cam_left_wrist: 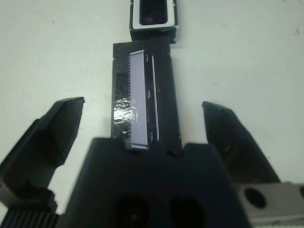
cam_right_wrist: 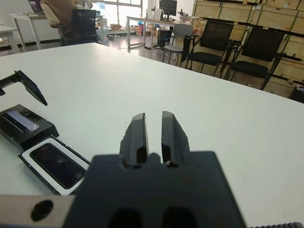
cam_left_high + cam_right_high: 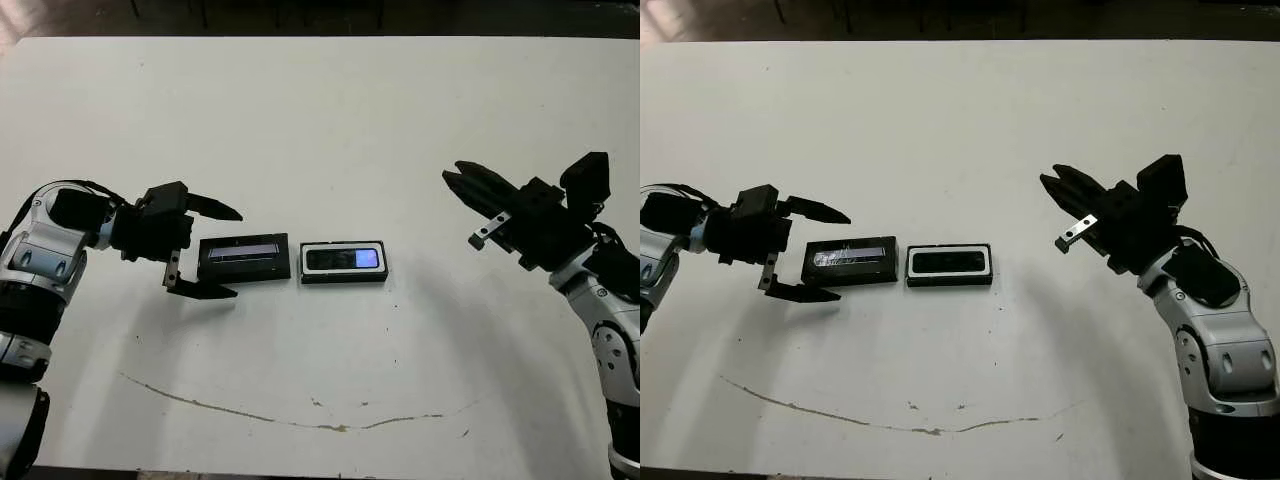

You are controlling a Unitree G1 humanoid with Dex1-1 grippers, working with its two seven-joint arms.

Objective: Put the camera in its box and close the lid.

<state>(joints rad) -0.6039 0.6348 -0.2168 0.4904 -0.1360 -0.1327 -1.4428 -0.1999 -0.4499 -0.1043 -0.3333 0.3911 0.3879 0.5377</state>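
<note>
White table, centre frame: lid (image 3: pixel 244 257) lies lengthwise between the spread fingers of left gripper (image 3: pixel 205 250), box (image 3: pixel 344 261) just right; right gripper (image 3: pixel 460 182) closed, well apart.

One white table (image 3: pixel 320 110) fills the frame, with one box (image 3: pixel 344 276) at its centre, one camera (image 3: pixel 342 259) lying inside that box, and one lid (image 3: pixel 244 257) just left of centre. Two grippers are in view: one left gripper (image 3: pixel 216 252) at middle left and one right gripper (image 3: pixel 462 183) at middle right. One thin brown line (image 3: pixel 300 420) crosses the lower part of the table.
</note>
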